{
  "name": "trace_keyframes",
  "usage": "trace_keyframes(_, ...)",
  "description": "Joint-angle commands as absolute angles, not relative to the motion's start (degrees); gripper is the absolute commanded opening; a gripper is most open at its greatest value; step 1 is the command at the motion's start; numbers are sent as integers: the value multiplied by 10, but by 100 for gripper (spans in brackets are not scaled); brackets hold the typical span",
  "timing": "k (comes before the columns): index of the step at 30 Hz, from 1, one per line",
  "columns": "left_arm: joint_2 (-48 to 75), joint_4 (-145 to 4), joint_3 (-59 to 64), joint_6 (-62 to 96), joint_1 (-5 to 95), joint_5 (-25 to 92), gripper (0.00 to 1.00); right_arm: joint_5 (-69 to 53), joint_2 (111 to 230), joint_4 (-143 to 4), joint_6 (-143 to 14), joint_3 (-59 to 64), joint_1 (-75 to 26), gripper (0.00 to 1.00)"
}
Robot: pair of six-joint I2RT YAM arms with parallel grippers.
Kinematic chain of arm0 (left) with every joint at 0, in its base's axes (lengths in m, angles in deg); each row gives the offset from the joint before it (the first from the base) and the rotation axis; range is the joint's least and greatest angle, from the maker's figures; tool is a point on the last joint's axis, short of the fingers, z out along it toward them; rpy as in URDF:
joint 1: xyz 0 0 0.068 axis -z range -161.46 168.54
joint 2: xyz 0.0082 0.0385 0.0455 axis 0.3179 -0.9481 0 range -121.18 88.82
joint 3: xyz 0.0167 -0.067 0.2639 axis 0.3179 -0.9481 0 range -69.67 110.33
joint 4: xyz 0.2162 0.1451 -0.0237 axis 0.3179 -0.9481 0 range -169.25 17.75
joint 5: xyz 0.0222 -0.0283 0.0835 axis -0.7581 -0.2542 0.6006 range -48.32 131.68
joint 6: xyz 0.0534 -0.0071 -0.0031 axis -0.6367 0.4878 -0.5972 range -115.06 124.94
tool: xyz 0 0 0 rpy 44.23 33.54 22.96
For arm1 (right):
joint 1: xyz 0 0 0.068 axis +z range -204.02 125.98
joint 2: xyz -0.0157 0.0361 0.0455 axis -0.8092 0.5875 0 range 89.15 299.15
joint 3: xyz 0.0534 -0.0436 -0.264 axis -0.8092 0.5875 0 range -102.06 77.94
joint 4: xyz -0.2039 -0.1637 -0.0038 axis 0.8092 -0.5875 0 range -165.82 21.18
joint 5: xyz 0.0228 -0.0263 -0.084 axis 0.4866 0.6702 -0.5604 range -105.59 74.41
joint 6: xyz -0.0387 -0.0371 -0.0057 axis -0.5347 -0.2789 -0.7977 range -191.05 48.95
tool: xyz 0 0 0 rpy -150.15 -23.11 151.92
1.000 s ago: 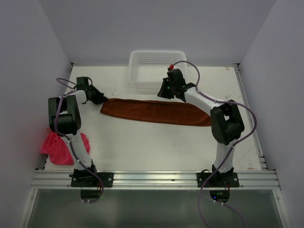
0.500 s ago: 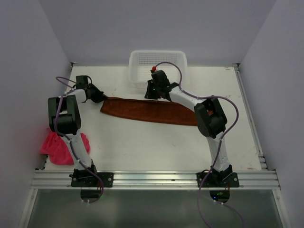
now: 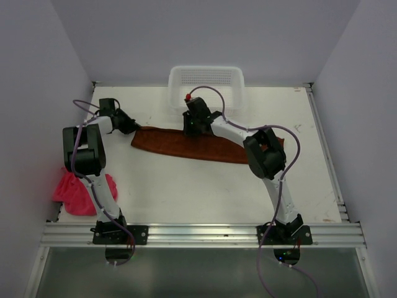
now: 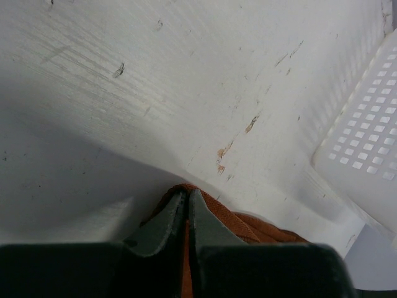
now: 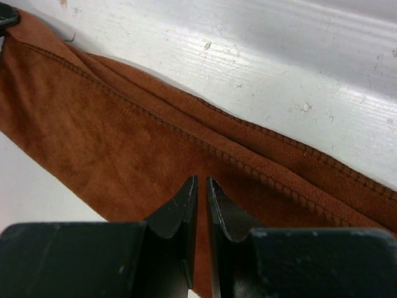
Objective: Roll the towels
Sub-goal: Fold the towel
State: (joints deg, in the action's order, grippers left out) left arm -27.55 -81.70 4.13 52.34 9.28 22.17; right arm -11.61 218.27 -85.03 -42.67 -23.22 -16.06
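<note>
Nearest the arms' bases, well to the near side and to the left of the left gripper (image 4: pixel 186 197), the pink towel (image 3: pixel 80 192) lies crumpled in a heap at the very left edge of the white counter (image 3: pixel 198 189), well apart from both grippers. Farther out, the rust-brown towel (image 3: pixel 173 144) lies stretched across the counter as a long, narrow band, its stitched hems showing as ridges along it. The left gripper is clamped on the band's left tip, its jaws pressed together with a corner of brown cloth bulging between and under them. To its right, the right gripper (image 5: pixel 200 183) stands over the far edge of the band near its middle, tips down at the cloth. Its jaws are drawn narrow, with only a thin slit between them, and I cannot tell whether a fold is caught in that slit. Past its tips the layered hems run slantwise, then bare counter. Farthest off, just beyond the right gripper and to the right of the left gripper, the white mesh basket (image 3: pixel 206 68) sits at the back of the counter. Both towels lie outside it, and only its perforated floor shows inside.
</note>
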Motion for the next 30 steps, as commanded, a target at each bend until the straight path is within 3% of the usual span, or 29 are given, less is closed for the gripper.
trace_keyframes(1,-280,-799,62,516,86,214,8,-130,2205,-869,-444,-279,-163,15)
trace_keyframes(9,-278,-799,60,514,86,212,8,-165,2230,-882,-449,-317,-163,15)
trace_keyframes(12,-277,-799,60,513,86,211,13,-179,2241,-884,-442,-331,-163,17)
trace_keyframes(18,-272,-799,59,513,86,208,32,-196,2256,-898,-437,-363,-162,19)
trace_keyframes(24,-257,-802,61,512,84,207,39,-196,2248,-903,-441,-361,-163,19)
trace_keyframes(30,-220,-811,68,486,80,226,47,-181,2160,-889,-469,-316,-162,22)
